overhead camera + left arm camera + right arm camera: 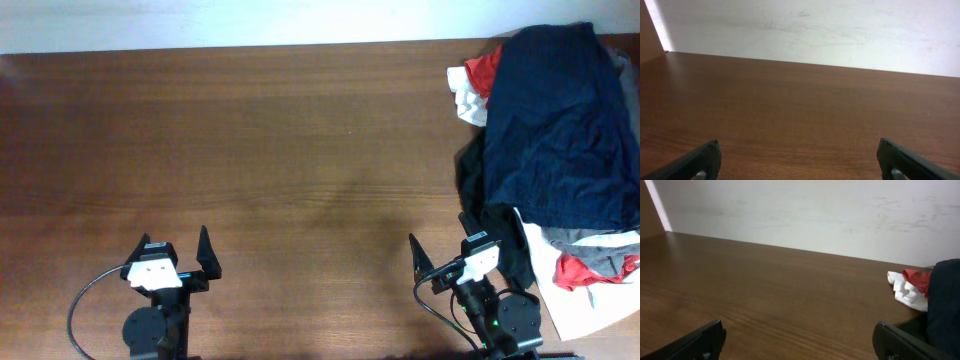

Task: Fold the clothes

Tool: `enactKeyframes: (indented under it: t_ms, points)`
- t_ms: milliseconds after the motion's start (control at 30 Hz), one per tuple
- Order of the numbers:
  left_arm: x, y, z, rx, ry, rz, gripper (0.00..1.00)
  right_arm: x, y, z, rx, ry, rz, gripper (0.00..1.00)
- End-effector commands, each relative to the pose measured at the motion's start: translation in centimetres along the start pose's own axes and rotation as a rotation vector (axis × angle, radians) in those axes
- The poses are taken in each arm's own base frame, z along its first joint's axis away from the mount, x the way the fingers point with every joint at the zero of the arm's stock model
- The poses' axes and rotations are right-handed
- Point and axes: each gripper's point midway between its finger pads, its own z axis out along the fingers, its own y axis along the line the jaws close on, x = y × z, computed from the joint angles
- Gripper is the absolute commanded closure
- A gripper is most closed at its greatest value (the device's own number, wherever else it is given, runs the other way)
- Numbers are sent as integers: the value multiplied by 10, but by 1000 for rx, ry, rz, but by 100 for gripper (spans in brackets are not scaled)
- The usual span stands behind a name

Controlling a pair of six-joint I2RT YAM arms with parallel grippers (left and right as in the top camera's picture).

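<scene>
The clothes lie in a pile at the table's right edge. A large dark navy-blue garment (560,120) lies on top, over white (466,100), red (483,68), black (480,185) and grey (598,262) pieces. The navy garment (945,305) and a white piece (905,291) show at the right of the right wrist view. My left gripper (172,246) is open and empty at the front left, far from the pile; it also shows in the left wrist view (799,157). My right gripper (438,245) is open and empty just left of the pile's front; it also shows in the right wrist view (799,339).
The brown wooden table (260,150) stretches left of the pile. A white wall (815,30) rises behind the table's far edge. A white cloth (585,310) lies at the front right beside the right arm's base.
</scene>
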Motion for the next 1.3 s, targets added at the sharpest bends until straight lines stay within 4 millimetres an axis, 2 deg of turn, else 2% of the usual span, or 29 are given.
enactKeyframes:
  t_ms: [0,833,933,1067,1200,1267]
  points:
    - [1,-1,0,5,-4,12,1,2,-1,0,3,2,3,1]
    - [1,-1,0,3,-5,13,1,1,-1,0,3,-2,2,1]
    - [0,13,0,-75,-11,16,1,1,-1,0,3,-2,2,1]
    - [0,13,0,-77,-10,16,1,-2,-1,0,2,-13,1,1]
    - [-5,15,0,-87,-33,19,1,-6,-1,0,1,-31,135,1]
    - [-1,15,0,-89,-14,20,1,-8,-1,0,0,-39,173,1]
